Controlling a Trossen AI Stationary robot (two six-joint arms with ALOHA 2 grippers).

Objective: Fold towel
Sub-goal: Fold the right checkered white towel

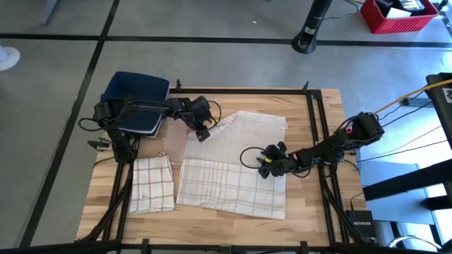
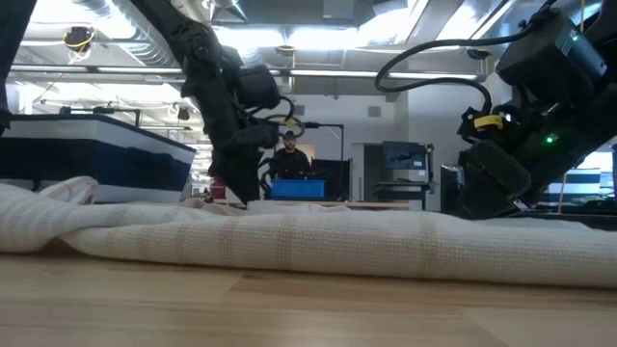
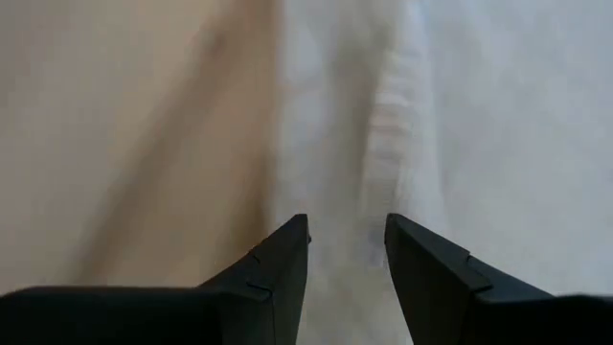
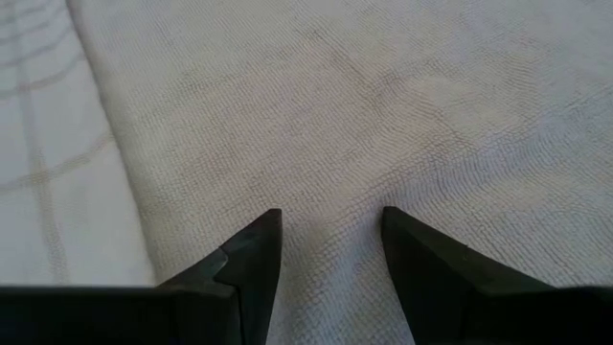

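Two grippers hover with fingers parted, holding nothing: your left gripper (image 1: 203,132) at the towel's (image 1: 236,166) far-left edge, your right gripper (image 1: 266,164) above its middle. Spread mid-table, the towel looks light, limp and waffle-textured; pinch corners or edges, expecting sag.

The towel (image 4: 402,115) is matt woven cloth with a rough, waffle-like texture; its lower part in the high view carries a faint check. The bench (image 1: 311,204) is pale, smooth wood. Both pincers' fingers (image 4: 421,259) look like dark matt plastic.
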